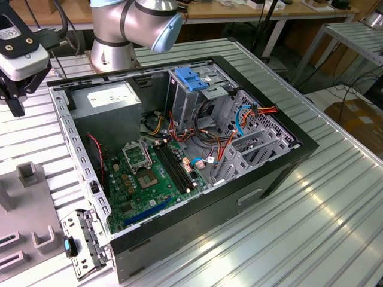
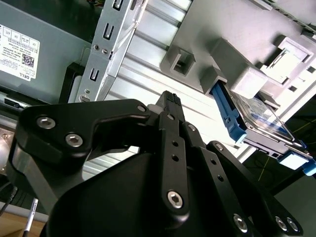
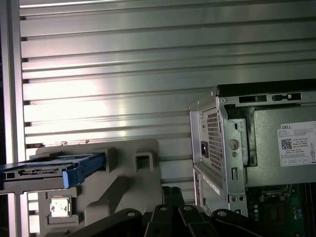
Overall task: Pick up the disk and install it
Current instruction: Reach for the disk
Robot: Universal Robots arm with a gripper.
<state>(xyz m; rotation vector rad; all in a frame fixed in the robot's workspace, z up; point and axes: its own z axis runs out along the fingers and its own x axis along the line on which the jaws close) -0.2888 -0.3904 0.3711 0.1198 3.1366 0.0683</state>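
- Blue-railed disk point(image 2: 264, 121) sits in its grey holder point(image 2: 232, 59), not yet picked up.
- My jaws hang near it, pressed together and empty.
- Installation remains.

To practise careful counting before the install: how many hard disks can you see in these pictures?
1. The disk sits in the grey holder beside the computer case, seen in both wrist views. Others may be hidden inside the drive cage.

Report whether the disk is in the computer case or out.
Out: the disk sits in the grey holder, apart from the computer case.
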